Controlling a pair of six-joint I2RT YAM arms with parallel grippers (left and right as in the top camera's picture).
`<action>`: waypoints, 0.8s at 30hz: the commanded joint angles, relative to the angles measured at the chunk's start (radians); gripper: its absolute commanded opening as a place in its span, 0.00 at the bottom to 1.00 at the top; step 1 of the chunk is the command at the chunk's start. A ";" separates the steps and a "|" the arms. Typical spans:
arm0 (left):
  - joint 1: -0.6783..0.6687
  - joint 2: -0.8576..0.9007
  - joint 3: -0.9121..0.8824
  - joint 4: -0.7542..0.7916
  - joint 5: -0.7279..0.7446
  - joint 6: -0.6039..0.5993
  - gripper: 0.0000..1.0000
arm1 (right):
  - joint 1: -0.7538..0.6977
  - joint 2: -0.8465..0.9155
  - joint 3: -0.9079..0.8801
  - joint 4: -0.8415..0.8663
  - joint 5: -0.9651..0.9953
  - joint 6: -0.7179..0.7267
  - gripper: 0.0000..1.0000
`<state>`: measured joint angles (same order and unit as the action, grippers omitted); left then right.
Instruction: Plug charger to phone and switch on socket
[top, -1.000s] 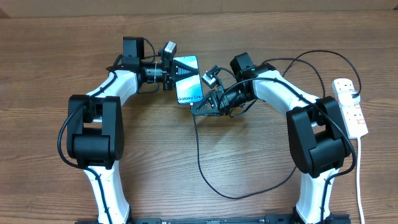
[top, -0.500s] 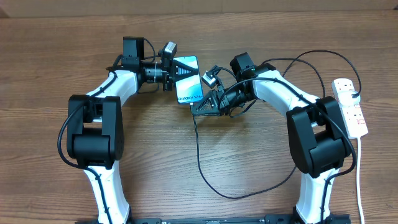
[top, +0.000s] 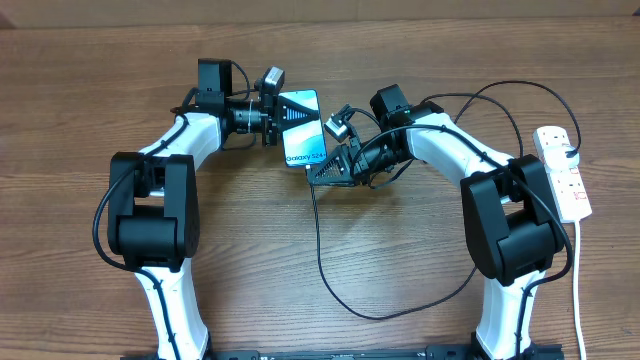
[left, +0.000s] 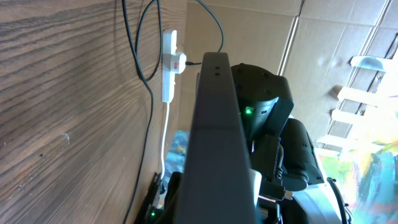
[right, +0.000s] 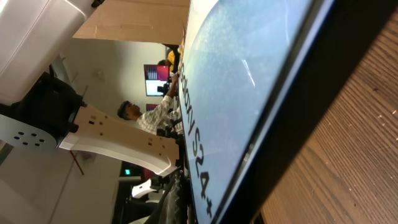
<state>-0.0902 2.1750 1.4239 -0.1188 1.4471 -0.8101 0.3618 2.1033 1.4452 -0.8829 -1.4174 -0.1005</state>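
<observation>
Phone (top: 303, 135) sits between my two hands near the far middle of the counter (top: 80, 100), its lit blue screen facing up towards the overhead camera. My left hand (top: 285, 115) is closed on the phone's far end. From my left wrist I see the phone (left: 214, 143) as a dark slab running straight out between my fingers.

My right hand (top: 322, 175) sits just at the phone's near end, closed narrow. The charger (top: 318, 240) comes out from under its fingertips, so I take it that I am pinching the plug end. The tip itself is hidden from every view, and I cannot tell whether it is in the port. My right wrist camera is pressed close to the screen (right: 249, 81), with the dark lettering large across it and wood grain beside it.

From my right hand the black cable drops towards me, loops low across the counter, and climbs behind my right arm. The socket (top: 563, 172) lies well apart from both hands at the right edge, its red switches showing and its white cord trailing towards me.
</observation>
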 joint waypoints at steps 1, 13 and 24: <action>-0.042 -0.038 0.015 -0.003 0.096 -0.010 0.04 | 0.002 0.006 0.005 0.016 -0.013 0.000 0.04; -0.042 -0.038 0.015 -0.003 0.098 -0.010 0.04 | 0.002 0.006 0.005 0.019 0.036 0.071 0.04; -0.042 -0.038 0.015 0.021 0.093 -0.005 0.04 | 0.002 0.006 0.005 0.021 0.027 0.071 0.04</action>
<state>-0.0921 2.1750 1.4239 -0.1093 1.4506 -0.8124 0.3618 2.1033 1.4452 -0.8761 -1.3903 -0.0326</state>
